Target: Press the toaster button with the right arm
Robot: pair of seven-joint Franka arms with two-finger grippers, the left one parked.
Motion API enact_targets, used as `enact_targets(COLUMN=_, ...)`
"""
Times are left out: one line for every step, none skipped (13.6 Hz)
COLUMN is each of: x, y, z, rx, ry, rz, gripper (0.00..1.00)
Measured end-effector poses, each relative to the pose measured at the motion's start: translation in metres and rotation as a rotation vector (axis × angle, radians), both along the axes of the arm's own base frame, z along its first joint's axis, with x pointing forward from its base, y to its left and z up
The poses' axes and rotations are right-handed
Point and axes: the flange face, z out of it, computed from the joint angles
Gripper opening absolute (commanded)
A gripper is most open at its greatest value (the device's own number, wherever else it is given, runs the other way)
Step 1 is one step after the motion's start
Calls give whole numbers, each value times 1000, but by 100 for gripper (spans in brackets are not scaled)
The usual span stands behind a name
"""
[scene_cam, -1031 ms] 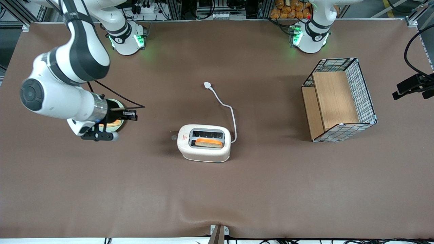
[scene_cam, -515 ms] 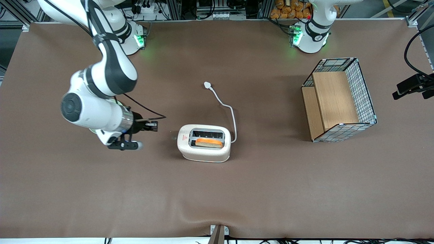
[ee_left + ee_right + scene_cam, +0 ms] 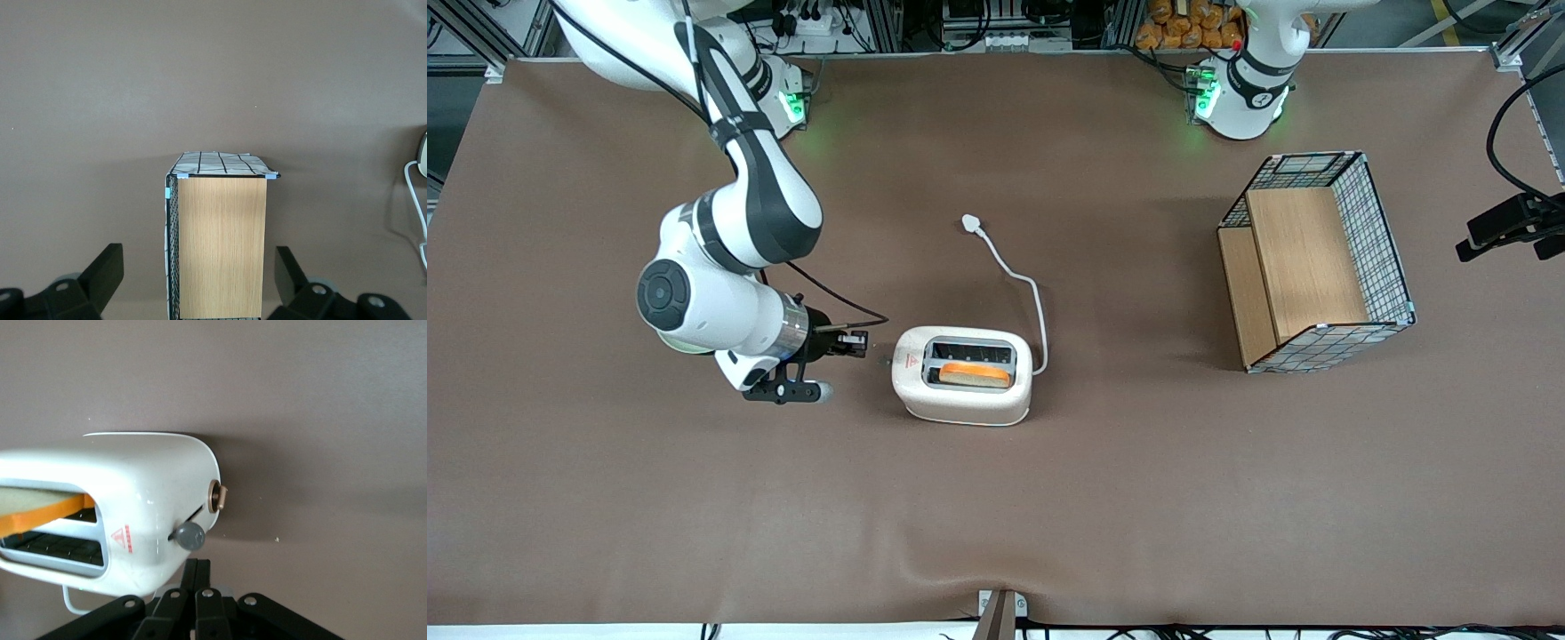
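**Gripper level with the toaster's short end, button untouched**

Toaster (image 3: 962, 374) sits near the middle of your brown table (image 3: 996, 498), slots facing up, with a slice of bread (image 3: 975, 374) in the slot nearer the front camera and a red triangle mark (image 3: 911, 361) on top. Its white cord (image 3: 1021, 283) runs away from the front camera to a loose plug (image 3: 970, 222).

You have the right arm (image 3: 720, 258) bent low over the table, and the gripper (image 3: 857, 343) lies just beside the toaster's short end on the working arm's side, a small gap apart. In the right wrist view its fingers (image 3: 197, 577) are drawn together, tips meeting, with nothing between them.

The toaster button (image 3: 191, 536), a grey round knob, sticks out of that short end directly ahead of the fingertips, close to them though not clearly touching. A brass-coloured dial (image 3: 217, 496) sits just beside it.

Toward the parked arm's end stands a wire basket (image 3: 1319, 261) with wooden panels.
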Motion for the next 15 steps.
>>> enact_targets(x=0, y=4, z=-8, rx=4, ry=6, rz=-3, gripper=0)
enact_targets(x=-1, y=7, z=-16, rx=6, ry=16, rz=-3, gripper=0)
enact_targets(x=-2, y=10, z=-22, rx=11, ry=25, rz=-5, gripper=0)
enact_targets(x=-3, y=13, z=-27, rx=13, ry=32, rz=-5, gripper=0)
enact_targets(x=-4, y=16, z=-29, rx=16, ry=37, rz=-3, gripper=0)
enact_targets(x=-5, y=18, z=-31, rx=17, ry=39, rz=-1, gripper=0)
enact_targets(x=-6, y=20, z=-32, rx=17, ry=39, rz=-1, gripper=0)
enact_targets(x=-5, y=20, z=-33, rx=16, ry=38, rz=-1, gripper=0)
enact_targets(x=-5, y=20, z=-35, rx=17, ry=40, rz=-3, gripper=0)
enact_targets(x=-5, y=20, z=-38, rx=20, ry=42, rz=-8, gripper=0)
enact_targets(x=-4, y=20, z=-40, rx=26, ry=46, rz=-16, gripper=0)
enact_targets(x=-4, y=20, z=-43, rx=31, ry=49, rz=-22, gripper=0)
enact_targets(x=-3, y=20, z=-45, rx=32, ry=51, rz=-25, gripper=0)
enact_targets(x=-3, y=20, z=-48, rx=32, ry=52, rz=-28, gripper=0)
enact_targets(x=-3, y=20, z=-51, rx=33, ry=53, rz=-32, gripper=0)
